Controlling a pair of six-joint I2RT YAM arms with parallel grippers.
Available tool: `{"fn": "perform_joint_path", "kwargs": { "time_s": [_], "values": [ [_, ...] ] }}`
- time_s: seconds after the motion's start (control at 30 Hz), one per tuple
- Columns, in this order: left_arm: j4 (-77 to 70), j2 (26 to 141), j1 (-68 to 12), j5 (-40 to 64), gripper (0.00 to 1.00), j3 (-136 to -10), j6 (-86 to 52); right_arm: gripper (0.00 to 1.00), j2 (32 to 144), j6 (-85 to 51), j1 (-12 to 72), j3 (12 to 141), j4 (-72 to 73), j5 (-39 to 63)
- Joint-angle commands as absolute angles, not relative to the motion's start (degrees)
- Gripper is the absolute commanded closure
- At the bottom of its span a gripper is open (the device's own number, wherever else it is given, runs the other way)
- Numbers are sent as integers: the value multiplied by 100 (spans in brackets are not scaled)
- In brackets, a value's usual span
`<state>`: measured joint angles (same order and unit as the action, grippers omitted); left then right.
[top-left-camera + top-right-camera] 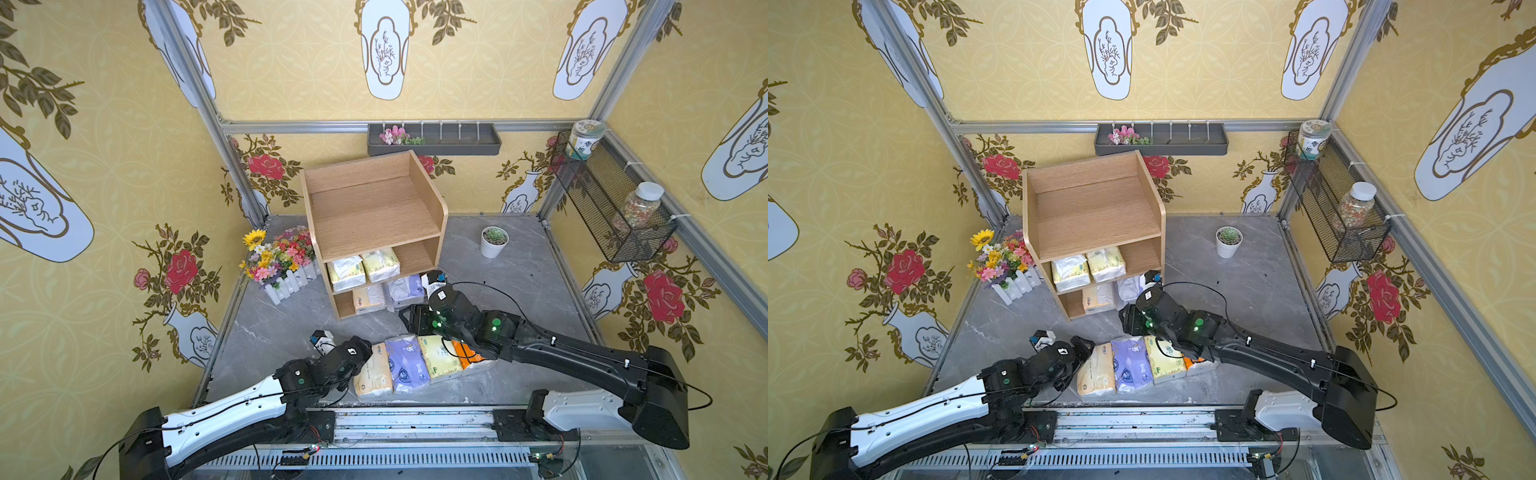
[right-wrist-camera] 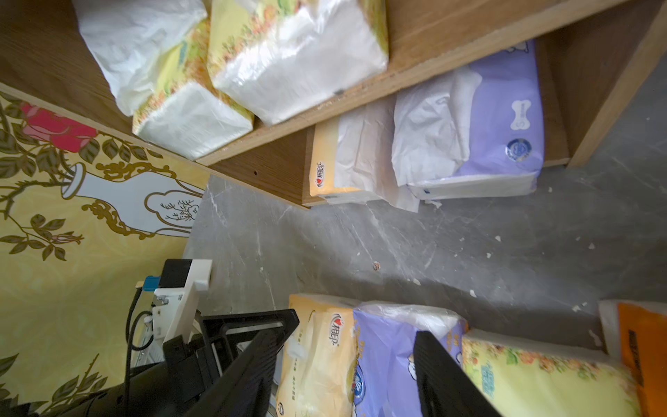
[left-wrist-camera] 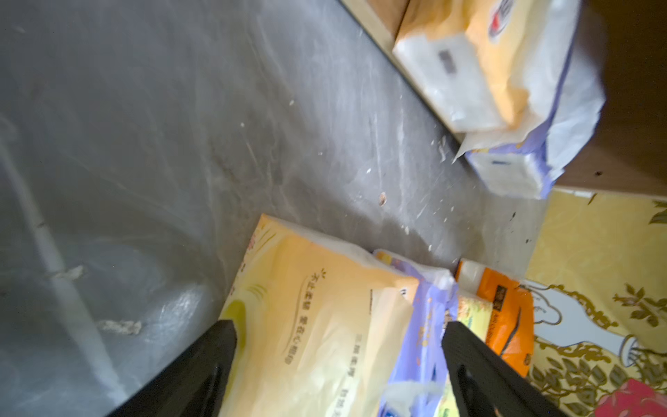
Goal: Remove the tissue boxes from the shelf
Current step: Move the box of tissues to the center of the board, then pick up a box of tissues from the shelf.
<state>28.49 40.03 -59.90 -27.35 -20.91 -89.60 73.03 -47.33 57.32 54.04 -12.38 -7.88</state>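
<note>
I see the shelf at the centre of both top views, with four tissue boxes in it. Two cream ones lie side by side on the middle tier, and a cream box and a lavender box sit on the bottom tier. Lower in frame, four more lie in a touching row on the grey table: cream pack, lavender pack, yellow pack, orange pack. My left gripper has its fingers spread wide over the cream pack, not closed on it. My right gripper hangs in front of the shelf, jaws apart and empty.
</note>
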Motion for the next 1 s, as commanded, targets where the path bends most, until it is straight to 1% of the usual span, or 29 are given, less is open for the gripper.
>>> {"fn": "perform_joint_path", "kwargs": {
  "time_s": [0.0,0.13,0.3,0.4,0.63,0.97],
  "values": [
    [3594,3784,-5986,-3612,6,-2271,-9141,36,7446,-4666,5740,5497,-532,-1176],
    [3700,3642,-5977,-4034,8,-2457,-8993,37,7629,-4740,5744,5581,-55,-1578],
    [3577,3617,-5977,-4232,13,-2522,-8930,38,7808,-5020,5752,5596,525,-2281],
    [3466,3546,-5978,-4314,14,-2505,-8898,38,7947,-5094,5739,5601,847,-2527],
    [3531,3222,-5978,-4351,14,-2411,-8859,38,8329,-4924,5441,5900,1019,-2592],
    [3731,2852,-5977,-4359,14,-2250,-9011,38,8680,-4811,5399,6059,1446,-2691]
  ]
}}
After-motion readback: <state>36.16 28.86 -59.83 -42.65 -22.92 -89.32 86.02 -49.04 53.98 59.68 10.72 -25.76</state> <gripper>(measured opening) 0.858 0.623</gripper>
